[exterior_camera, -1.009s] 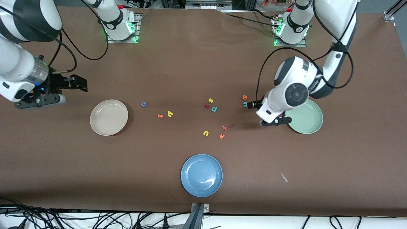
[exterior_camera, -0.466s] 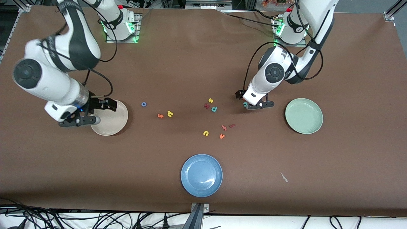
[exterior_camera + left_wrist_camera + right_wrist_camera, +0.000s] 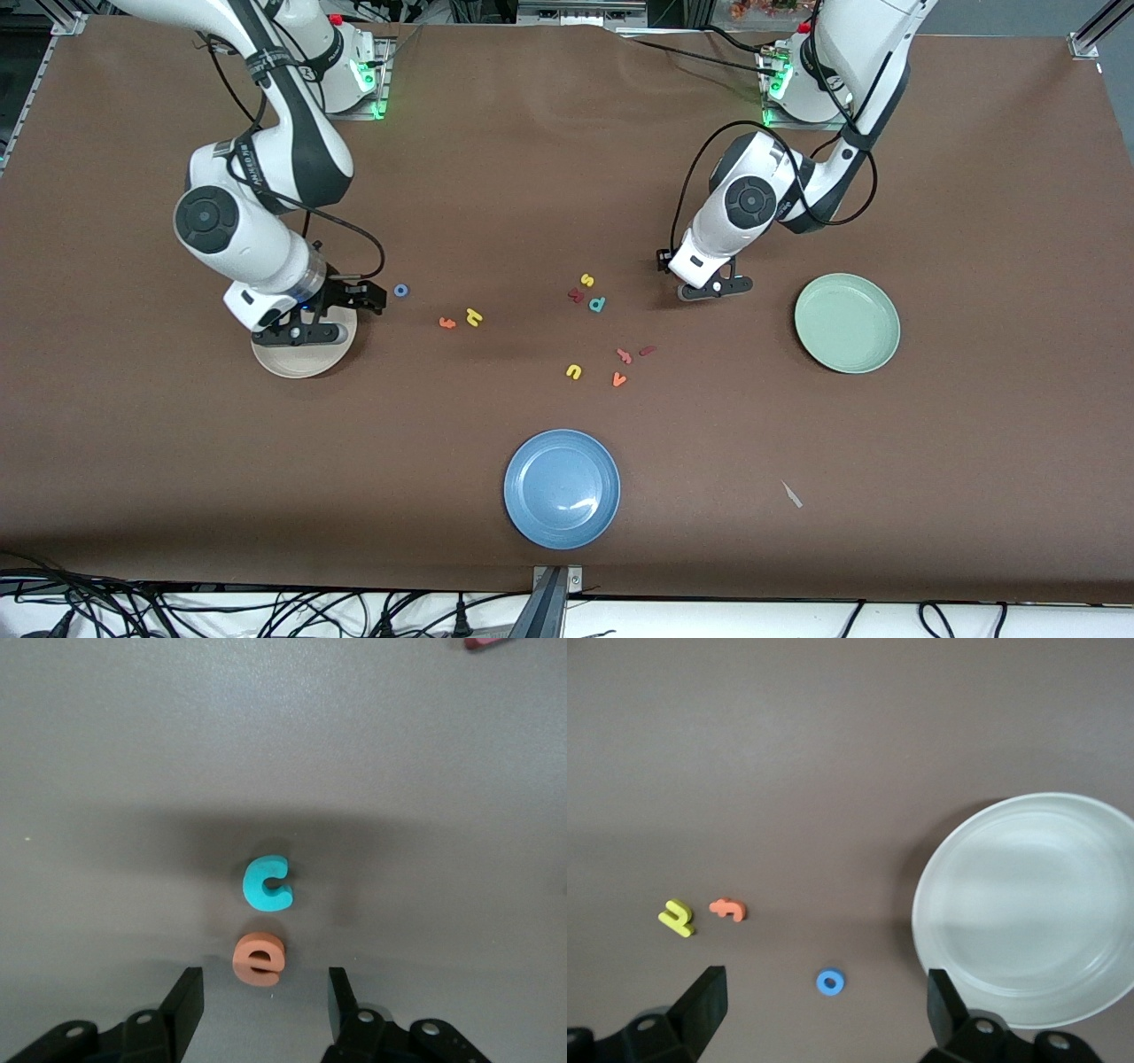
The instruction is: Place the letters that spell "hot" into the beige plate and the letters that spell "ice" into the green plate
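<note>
In the left wrist view the orange e lies on the table with the teal c just past it. My left gripper is open, low over the table, and the e sits at the mouth of its fingertips, untouched. In the front view that gripper hides both letters. The maroon i lies nearer the front camera. My right gripper is open over the beige plate's rim, beside the blue o. The orange t and yellow h lie close together. The green plate holds nothing.
Loose letters lie mid-table: a yellow s, a dark red k, a teal p, a yellow u, an orange v and a pink letter. A blue plate sits near the front edge.
The right arm swung in from its end of the table to the beige plate's rim by the o. The left gripper moved off the green plate to the e and c, its jaws narrowing.
</note>
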### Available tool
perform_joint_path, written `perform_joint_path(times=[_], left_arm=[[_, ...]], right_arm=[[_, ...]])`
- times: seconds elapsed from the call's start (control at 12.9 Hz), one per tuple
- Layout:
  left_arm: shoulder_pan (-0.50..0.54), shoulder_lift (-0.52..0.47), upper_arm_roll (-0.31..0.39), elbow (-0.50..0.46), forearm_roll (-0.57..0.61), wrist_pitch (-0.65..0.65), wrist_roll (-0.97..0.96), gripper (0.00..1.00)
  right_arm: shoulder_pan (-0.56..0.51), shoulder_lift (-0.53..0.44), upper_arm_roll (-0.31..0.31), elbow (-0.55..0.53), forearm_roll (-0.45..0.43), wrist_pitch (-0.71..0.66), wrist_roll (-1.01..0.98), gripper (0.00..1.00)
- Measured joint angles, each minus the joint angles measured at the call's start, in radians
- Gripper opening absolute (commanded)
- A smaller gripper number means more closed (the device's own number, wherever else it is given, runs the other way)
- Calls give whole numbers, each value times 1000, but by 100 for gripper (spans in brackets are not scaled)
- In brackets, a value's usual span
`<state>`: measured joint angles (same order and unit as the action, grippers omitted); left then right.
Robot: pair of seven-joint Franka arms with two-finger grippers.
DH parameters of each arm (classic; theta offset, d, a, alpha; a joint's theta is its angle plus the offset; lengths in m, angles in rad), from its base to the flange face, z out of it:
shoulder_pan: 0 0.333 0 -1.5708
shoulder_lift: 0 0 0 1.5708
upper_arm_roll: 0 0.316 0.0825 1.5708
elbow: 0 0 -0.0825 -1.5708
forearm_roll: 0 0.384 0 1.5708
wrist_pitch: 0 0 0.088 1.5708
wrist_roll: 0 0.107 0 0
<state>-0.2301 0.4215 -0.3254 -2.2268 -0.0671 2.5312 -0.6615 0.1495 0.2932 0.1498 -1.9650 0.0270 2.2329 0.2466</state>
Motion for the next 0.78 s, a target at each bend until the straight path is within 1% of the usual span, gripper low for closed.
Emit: perform_joint_path(times=[0.23, 0.31, 0.39, 0.54, 0.7, 0.78], left_arm=[[0, 28, 1, 0, 32, 27, -14, 59], [0, 35, 2, 1, 37, 31, -18, 54], [0, 37, 2, 2, 39, 33, -19, 45], [0, 37, 3, 3, 42, 33, -20, 24], [0, 35, 4, 5, 43, 33, -20, 4], [0, 30, 3, 8, 45, 32, -20, 0]], right_arm=[[0, 10, 19, -71, -33, 96, 42, 100], [0, 21, 27, -103, -52, 139, 66, 100], [0, 33, 39, -127, -68, 172, 91, 100], [1, 53, 58, -150, -101, 201, 147, 100], [0, 62, 61, -168, -109, 233, 165, 100], [0, 65, 61, -186, -109, 265, 167, 100]])
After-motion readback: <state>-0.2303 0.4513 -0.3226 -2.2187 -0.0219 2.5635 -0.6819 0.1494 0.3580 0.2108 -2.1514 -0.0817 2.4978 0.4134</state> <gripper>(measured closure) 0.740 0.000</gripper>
